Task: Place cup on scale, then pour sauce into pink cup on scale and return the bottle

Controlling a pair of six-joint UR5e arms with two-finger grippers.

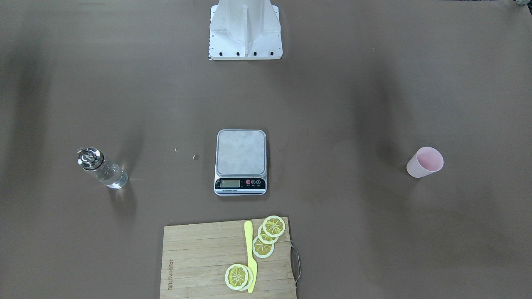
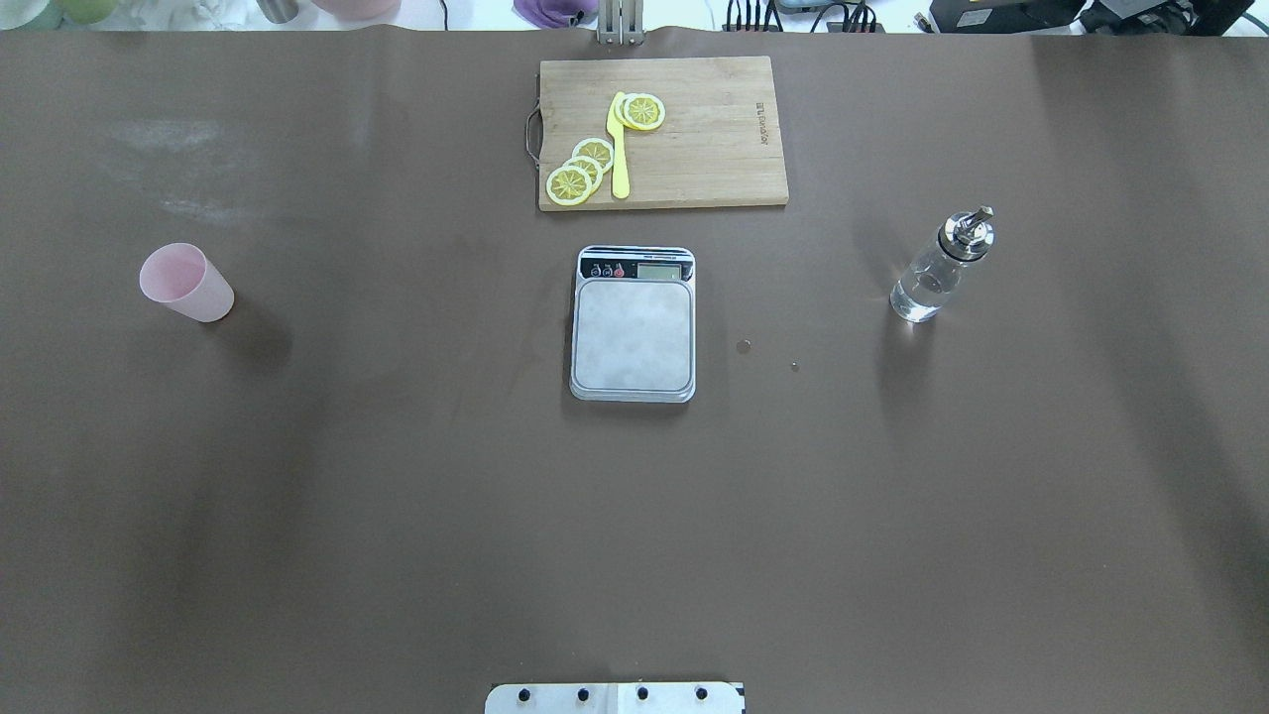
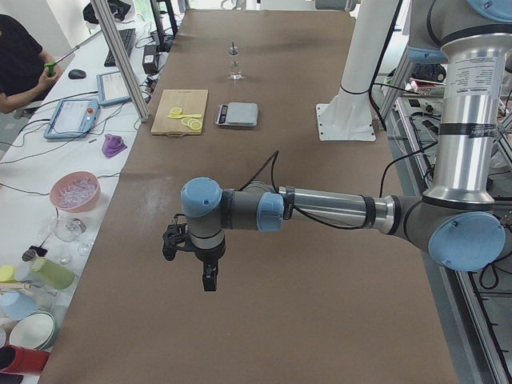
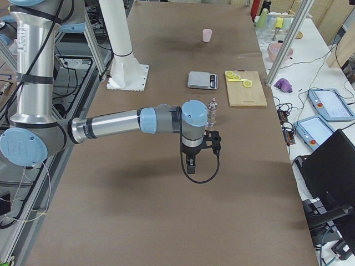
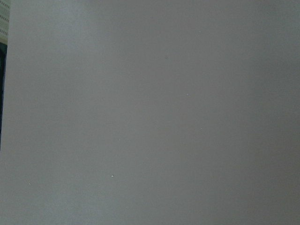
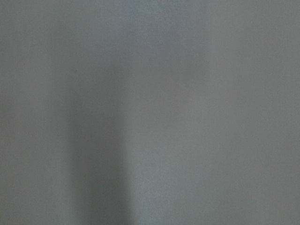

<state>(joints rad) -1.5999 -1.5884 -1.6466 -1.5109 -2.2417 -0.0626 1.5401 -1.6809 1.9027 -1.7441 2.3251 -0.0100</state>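
Note:
The pale pink cup (image 1: 424, 162) stands upright on the brown table at my left side, also in the overhead view (image 2: 185, 283), far from the scale. The silver scale (image 1: 241, 158) sits mid-table with nothing on it (image 2: 633, 332). The clear glass bottle (image 1: 102, 168) with its silver pourer stands upright at my right side (image 2: 936, 270), with clear sauce inside. My left gripper (image 3: 210, 280) and right gripper (image 4: 190, 166) hang above the table, apart from everything. They show only in the side views, so I cannot tell whether they are open or shut. Both wrist views show only bare table.
A wooden cutting board (image 1: 199, 257) with lemon slices (image 1: 273, 226) and a yellow knife (image 1: 250, 257) lies beyond the scale on the operators' side. The robot's white base (image 1: 245, 37) stands at the near edge. Bowls and tablets lie off the table's far side (image 3: 76, 188).

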